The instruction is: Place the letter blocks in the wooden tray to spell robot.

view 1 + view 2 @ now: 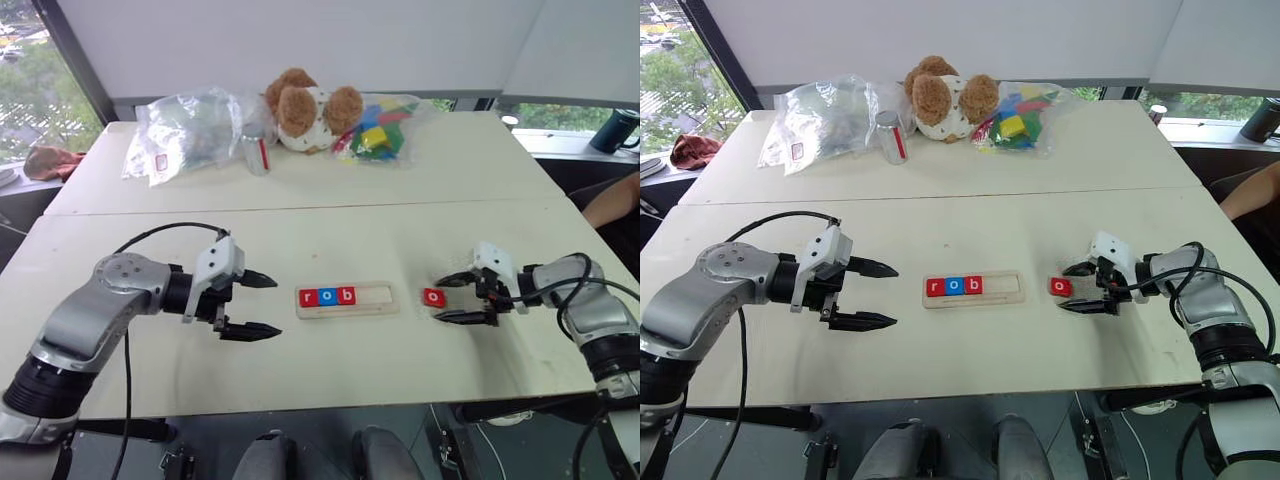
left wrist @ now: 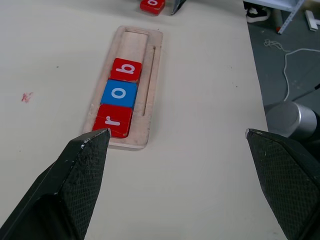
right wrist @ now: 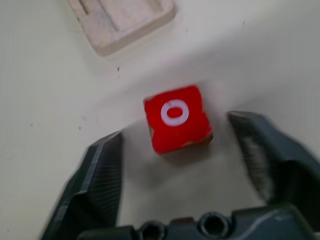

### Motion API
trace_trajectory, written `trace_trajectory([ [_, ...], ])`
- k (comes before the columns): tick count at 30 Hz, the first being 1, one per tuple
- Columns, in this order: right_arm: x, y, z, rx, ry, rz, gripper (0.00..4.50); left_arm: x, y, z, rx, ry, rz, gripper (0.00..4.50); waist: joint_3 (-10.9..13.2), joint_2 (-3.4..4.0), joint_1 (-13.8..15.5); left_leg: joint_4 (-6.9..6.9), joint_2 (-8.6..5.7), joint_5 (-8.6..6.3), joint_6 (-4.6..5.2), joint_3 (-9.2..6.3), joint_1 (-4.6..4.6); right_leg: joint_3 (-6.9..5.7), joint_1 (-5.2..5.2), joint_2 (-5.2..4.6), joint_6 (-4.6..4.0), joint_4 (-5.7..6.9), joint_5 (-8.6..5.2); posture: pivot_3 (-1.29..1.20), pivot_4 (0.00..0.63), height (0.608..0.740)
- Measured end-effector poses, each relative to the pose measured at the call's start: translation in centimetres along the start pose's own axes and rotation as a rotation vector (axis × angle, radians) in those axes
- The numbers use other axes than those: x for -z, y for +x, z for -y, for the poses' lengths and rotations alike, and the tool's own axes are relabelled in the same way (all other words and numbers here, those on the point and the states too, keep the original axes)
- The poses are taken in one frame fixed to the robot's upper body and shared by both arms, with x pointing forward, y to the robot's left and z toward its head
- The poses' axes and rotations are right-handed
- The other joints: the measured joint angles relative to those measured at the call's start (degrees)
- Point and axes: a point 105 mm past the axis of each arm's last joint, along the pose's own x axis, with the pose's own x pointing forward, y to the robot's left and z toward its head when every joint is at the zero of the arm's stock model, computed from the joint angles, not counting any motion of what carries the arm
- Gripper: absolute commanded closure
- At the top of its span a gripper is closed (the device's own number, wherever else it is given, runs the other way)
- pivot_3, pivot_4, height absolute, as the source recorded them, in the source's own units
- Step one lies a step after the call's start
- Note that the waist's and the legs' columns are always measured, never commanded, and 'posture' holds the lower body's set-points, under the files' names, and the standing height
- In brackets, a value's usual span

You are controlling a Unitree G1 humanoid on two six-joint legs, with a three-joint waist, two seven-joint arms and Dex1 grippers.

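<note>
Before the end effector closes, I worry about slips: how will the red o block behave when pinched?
The red o block looks rigid and flat-sided, so likely pinches squarely. Lying flat, it shouldn't roll. Small and glossy, it may skid on the table.

Three letter blocks in the wooden tray, one red "o" loose on the desk

The wooden tray point(image 1: 348, 300), a pale narrow strip, lies flat on the desk. At its left end sit a red "r" block point(image 1: 308, 297), a blue "o" block point(image 1: 327, 296) and a red "b" block point(image 1: 346, 295), side by side, touching; the right half of its groove is bare. The red "o" block point(image 1: 434, 297) lies flat just right of the tray, letter up.
</note>
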Motion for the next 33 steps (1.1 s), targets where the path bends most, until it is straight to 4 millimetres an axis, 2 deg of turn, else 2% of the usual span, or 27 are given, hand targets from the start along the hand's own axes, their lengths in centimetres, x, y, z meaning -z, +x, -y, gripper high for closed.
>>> trace_trajectory([
  [2, -0.1, 0.0, 0.1, -0.007, -0.015, 0.001, 3.41, 0.0, 0.0, 0.0, -0.003, 0.000, 0.000, 0.00, 0.0, 0.00, 0.0, 0.00, 0.00, 0.01, -0.02, 0.00, 0.01, 0.00, 0.00, 0.00, 0.00, 0.01, 0.00, 0.00, 0.150, 0.740],
  [9, -1.2, 0.7, 0.1, -0.039, 0.010, 0.028, 3.41, 0.1, -0.1, -0.1, -0.012, 0.000, -0.007, 0.00, 0.0, 0.00, 0.0, 0.00, 0.00, 0.01, -0.02, 0.00, 0.00, 0.01, -0.02, 0.00, 0.00, 0.02, 0.00, 0.00, 0.150, 0.740],
  [12, -3.6, 1.1, 0.5, -0.073, -0.015, 0.045, 3.41, 0.2, -0.3, -0.3, -0.017, -0.003, -0.013, 0.00, 0.0, 0.02, -0.2, 0.00, 0.00, 0.01, -0.02, 0.00, 0.00, 0.03, -0.06, 0.00, 0.00, 0.05, 0.00, 0.00, 0.150, 0.740],
  [16, -8.2, 2.4, 0.8, -0.137, -0.123, 0.066, 3.41, 0.4, -0.4, -0.5, -0.027, -0.006, -0.022, 0.00, 0.0, 0.02, -0.1, -0.04, 0.00, 0.01, -0.04, -0.02, -0.01, -0.01, -0.11, 0.00, 0.00, 0.07, 0.00, 0.00, 0.150, 0.740],
  [19, -9.7, 4.0, 0.1, -0.205, -0.114, 0.083, 3.41, 0.4, -0.4, -0.6, -0.032, 0.003, -0.028, 0.00, 0.0, 0.02, 0.2, -0.05, -0.03, 0.01, -0.04, -0.06, -0.08, -0.06, -0.14, -0.05, 0.00, 0.05, 0.00, 0.00, 0.150, 0.740],
  [21, -9.6, 5.5, -0.4, -0.246, -0.123, 0.063, 3.41, 0.5, -0.4, -0.8, -0.038, 0.016, -0.035, 0.00, 0.0, 0.02, 0.2, -0.03, -0.10, 0.01, -0.04, -0.06, -0.11, -0.07, -0.14, -0.14, 0.00, 0.04, 0.00, 0.00, 0.150, 0.740],
  [24, -8.5, 6.4, -0.7, -0.263, -0.139, 0.000, 3.41, 0.5, -0.5, -0.8, -0.043, 0.016, -0.037, 0.00, 0.0, 0.02, 0.2, -0.01, -0.16, 0.02, -0.05, -0.05, -0.14, -0.07, -0.15, -0.20, 0.00, 0.03, 0.00, 0.00, 0.150, 0.740],
  [28, -7.8, 6.9, -1.1, -0.288, -0.172, -0.056, 3.41, 0.4, -0.1, -0.5, -0.034, 0.019, -0.027, 0.00, 0.0, 0.02, -0.1, -0.04, -0.16, 0.04, -0.08, -0.04, -0.15, -0.08, -0.22, -0.19, 0.00, 0.04, 0.00, 0.00, 0.150, 0.740],
  [33, -7.9, 7.1, -1.1, -0.282, -0.183, -0.058, 3.41, 0.3, 0.2, -0.3, -0.026, 0.021, -0.018, 0.00, 0.0, 0.02, -0.1, -0.03, -0.15, 0.03, -0.08, -0.04, -0.14, -0.10, -0.21, -0.18, 0.00, 0.06, 0.00, 0.00, 0.150, 0.740],
])
